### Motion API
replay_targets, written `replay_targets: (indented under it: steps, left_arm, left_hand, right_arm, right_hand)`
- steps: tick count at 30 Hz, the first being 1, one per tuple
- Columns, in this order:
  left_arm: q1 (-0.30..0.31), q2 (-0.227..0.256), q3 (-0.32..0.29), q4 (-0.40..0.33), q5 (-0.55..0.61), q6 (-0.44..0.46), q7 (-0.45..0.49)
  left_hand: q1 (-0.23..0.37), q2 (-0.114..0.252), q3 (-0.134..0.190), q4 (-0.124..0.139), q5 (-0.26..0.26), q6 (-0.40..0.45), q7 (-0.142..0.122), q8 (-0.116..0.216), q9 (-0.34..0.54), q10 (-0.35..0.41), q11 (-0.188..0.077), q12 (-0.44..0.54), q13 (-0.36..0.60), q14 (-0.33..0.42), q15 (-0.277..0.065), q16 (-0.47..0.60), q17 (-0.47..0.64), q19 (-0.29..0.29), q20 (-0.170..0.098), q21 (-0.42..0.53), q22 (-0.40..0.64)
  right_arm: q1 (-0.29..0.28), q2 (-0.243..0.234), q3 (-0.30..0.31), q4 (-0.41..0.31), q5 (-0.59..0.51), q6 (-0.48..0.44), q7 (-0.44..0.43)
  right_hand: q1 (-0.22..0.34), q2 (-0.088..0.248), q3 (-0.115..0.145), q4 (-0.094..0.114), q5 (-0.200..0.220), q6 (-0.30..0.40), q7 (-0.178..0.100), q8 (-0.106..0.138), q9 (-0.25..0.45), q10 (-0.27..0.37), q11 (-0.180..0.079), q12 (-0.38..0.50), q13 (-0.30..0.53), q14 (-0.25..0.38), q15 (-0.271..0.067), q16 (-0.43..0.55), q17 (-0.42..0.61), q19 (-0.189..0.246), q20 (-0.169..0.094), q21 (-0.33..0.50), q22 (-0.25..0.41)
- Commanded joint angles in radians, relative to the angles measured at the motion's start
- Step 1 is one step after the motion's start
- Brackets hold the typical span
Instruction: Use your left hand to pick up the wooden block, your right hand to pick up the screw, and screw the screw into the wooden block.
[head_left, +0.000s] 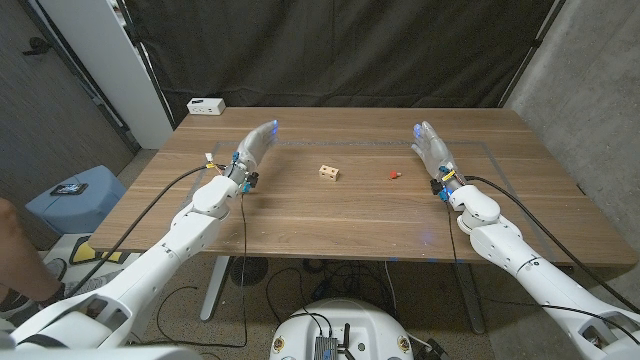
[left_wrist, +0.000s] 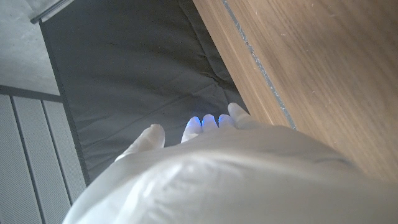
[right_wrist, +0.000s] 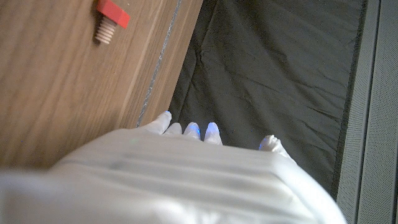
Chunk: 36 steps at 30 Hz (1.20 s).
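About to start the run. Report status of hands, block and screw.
Left hand and right hand open, holding nothing. Wooden block and red screw lie apart mid-table, untouched. Nothing between hands and parts.

We note the left arm (head_left: 170, 245) entering from the lower left corner of the head view and reaching forward. Its left hand (head_left: 256, 143) is extended, fingers straight and slightly apart, holding nothing. The right arm (head_left: 520, 250) mirrors it from the lower right corner. The right hand (head_left: 431, 142) is likewise extended, fingers apart, empty. In both wrist views the fingertips (left_wrist: 202, 122) (right_wrist: 193, 129) glow blue. The hands are well apart.
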Motion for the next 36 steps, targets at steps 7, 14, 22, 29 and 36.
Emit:
replay_targets:
  steps: [7, 14, 22, 29, 36]
  left_arm:
    - [-0.021, 0.131, 0.028, -0.128, 0.178, 0.073, 0.010]
    - [-0.039, 0.166, 0.038, -0.155, 0.213, 0.104, -0.022]
    - [-0.103, 0.217, 0.078, -0.171, 0.321, 0.128, -0.078]
    - [-0.147, 0.248, 0.101, -0.190, 0.382, 0.143, -0.133]
    - [-0.218, 0.287, 0.146, -0.213, 0.481, 0.155, -0.229]
  left_hand:
    - [0.041, 0.010, -0.001, -0.059, -0.008, -0.007, -0.053, -0.011, 0.005, 0.003, -0.040, -0.012, 0.003, -0.066, 0.019, -0.012, 0.006, -0.065, 0.036, -0.018, 0.006]
    - [0.054, 0.005, -0.003, -0.081, -0.009, -0.025, -0.079, -0.015, 0.005, -0.006, -0.052, -0.018, 0.003, -0.090, 0.011, -0.011, 0.006, -0.095, 0.033, -0.020, 0.006]
    - [0.107, -0.013, 0.004, -0.150, -0.005, -0.059, -0.108, -0.013, 0.006, -0.025, -0.065, -0.025, 0.004, -0.128, 0.001, -0.006, 0.007, -0.144, 0.018, -0.019, 0.004]
    - [0.144, -0.034, 0.002, -0.197, -0.007, -0.074, -0.138, -0.007, 0.006, -0.038, -0.077, -0.026, 0.004, -0.139, -0.001, -0.002, 0.008, -0.159, 0.020, -0.015, 0.004]
    - [0.175, -0.050, 0.000, -0.223, -0.007, -0.068, -0.148, 0.000, 0.007, -0.022, -0.086, -0.018, 0.005, -0.128, -0.003, 0.003, 0.008, -0.158, 0.030, -0.011, 0.003]
  right_arm:
    - [0.005, 0.009, -0.010, 0.005, -0.019, 0.011, -0.011]
    - [0.009, 0.016, -0.008, 0.013, -0.022, 0.021, -0.020]
    - [0.009, 0.017, -0.003, 0.019, -0.018, 0.026, -0.018]
    - [0.014, 0.014, -0.002, 0.037, -0.013, 0.033, -0.001]
    - [0.014, 0.019, 0.005, 0.051, -0.013, 0.054, -0.002]
  right_hand:
    - [0.014, 0.001, 0.009, -0.002, 0.010, 0.001, -0.007, 0.006, 0.004, 0.000, -0.006, 0.007, 0.004, -0.012, -0.025, 0.003, 0.003, 0.004, -0.029, 0.004, 0.002]
    - [0.015, 0.000, 0.010, -0.004, 0.011, 0.000, -0.007, 0.006, 0.004, -0.002, -0.005, 0.007, 0.004, -0.013, -0.026, 0.003, 0.002, 0.004, -0.030, 0.004, 0.002]
    - [0.017, 0.000, 0.011, -0.006, 0.011, 0.000, -0.008, 0.005, 0.004, -0.003, -0.008, 0.007, 0.003, -0.014, -0.026, 0.003, 0.002, 0.005, -0.029, 0.005, 0.002]
    - [0.018, -0.001, 0.012, -0.007, 0.012, 0.000, -0.008, 0.005, 0.004, -0.003, -0.008, 0.007, 0.003, -0.014, -0.025, 0.003, 0.002, 0.006, -0.028, 0.005, 0.002]
    - [0.020, -0.002, 0.013, -0.010, 0.012, 0.000, -0.007, 0.005, 0.004, -0.005, -0.009, 0.007, 0.003, -0.016, -0.024, 0.003, 0.001, 0.007, -0.026, 0.005, 0.002]
